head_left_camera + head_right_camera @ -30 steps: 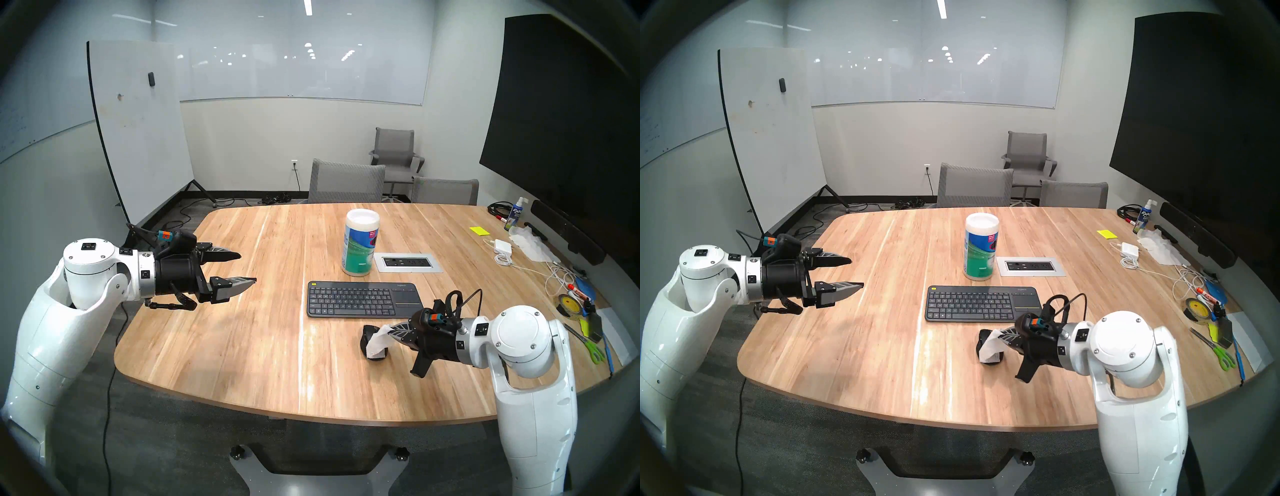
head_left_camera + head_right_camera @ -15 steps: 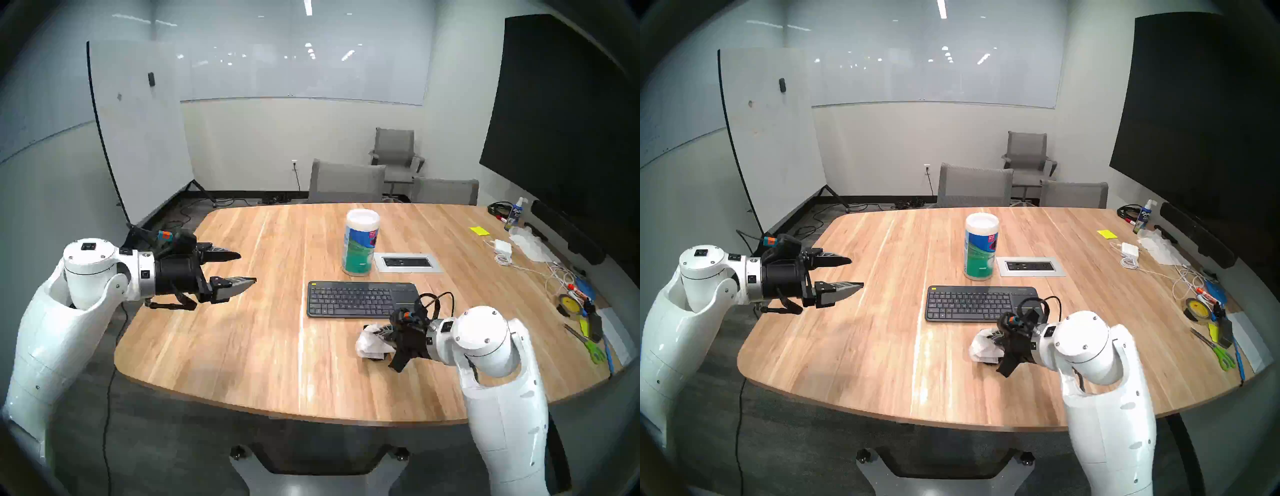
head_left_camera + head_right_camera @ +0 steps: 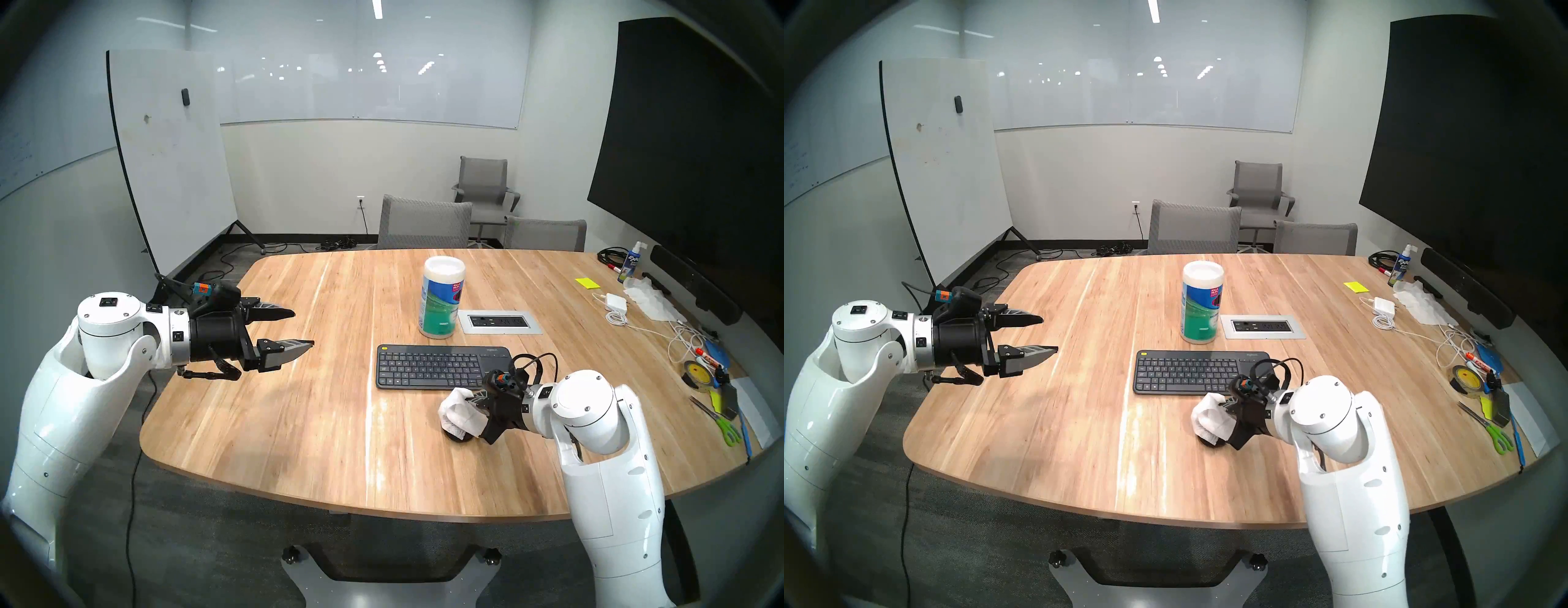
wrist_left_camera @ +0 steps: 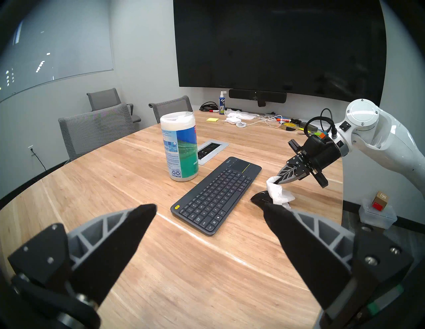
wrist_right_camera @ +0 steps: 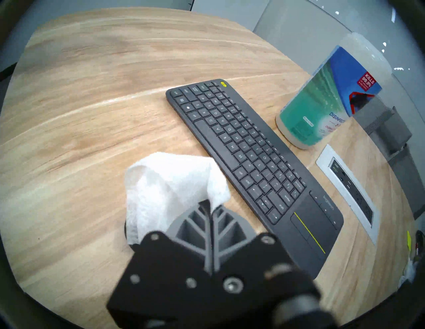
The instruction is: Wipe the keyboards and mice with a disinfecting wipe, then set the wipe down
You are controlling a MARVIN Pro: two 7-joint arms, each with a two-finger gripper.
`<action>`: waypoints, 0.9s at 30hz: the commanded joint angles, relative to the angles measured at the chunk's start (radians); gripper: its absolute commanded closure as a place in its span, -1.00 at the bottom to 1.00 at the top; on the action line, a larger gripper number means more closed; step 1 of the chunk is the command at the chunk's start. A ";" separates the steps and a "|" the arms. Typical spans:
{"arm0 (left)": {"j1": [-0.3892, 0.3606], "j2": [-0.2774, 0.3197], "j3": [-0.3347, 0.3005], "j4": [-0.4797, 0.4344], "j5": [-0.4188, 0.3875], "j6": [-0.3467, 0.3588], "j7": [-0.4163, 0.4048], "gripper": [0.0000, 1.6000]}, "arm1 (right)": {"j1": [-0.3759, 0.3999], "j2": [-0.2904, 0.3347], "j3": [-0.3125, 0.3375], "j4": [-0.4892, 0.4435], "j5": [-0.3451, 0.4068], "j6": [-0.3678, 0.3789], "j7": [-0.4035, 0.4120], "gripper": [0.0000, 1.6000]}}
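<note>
Canister [image 5: 331, 96] label reading "KILLS 99.9%", "DISINFECT…" cut off. Keyboard [image 3: 441, 366] at its 6 o'clock. Right hand [image 4: 277, 182] clamping wipe [image 5: 170, 186], hiding most of mouse [image 4: 261, 198]. Left hand [image 3: 303, 329] gaping apart.

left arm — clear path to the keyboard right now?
Probably yes. The left tool hangs open and empty over bare table; nothing lies between it and the keyboard. Reach itself is unconfirmed.

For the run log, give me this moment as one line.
right gripper: shut on wipe | wipe: draped over mouse | left gripper: open, empty | keyboard: untouched
</note>
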State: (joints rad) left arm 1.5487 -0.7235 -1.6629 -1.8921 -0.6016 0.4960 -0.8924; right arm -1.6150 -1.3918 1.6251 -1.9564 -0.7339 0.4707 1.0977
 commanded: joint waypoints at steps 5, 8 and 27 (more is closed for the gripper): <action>-0.005 -0.001 -0.010 -0.008 -0.006 -0.001 0.000 -1.00 | 0.053 0.009 0.028 0.025 0.004 -0.042 -0.032 1.00; -0.005 -0.001 -0.010 -0.008 -0.006 -0.001 0.000 -1.00 | 0.052 -0.001 0.032 0.027 0.008 -0.057 -0.054 1.00; -0.005 -0.001 -0.010 -0.008 -0.006 -0.001 0.000 -1.00 | 0.094 -0.071 -0.078 -0.001 -0.022 0.012 -0.077 1.00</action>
State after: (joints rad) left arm 1.5487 -0.7235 -1.6628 -1.8921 -0.6017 0.4960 -0.8923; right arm -1.5505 -1.4262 1.5937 -1.9314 -0.7359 0.4591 1.0409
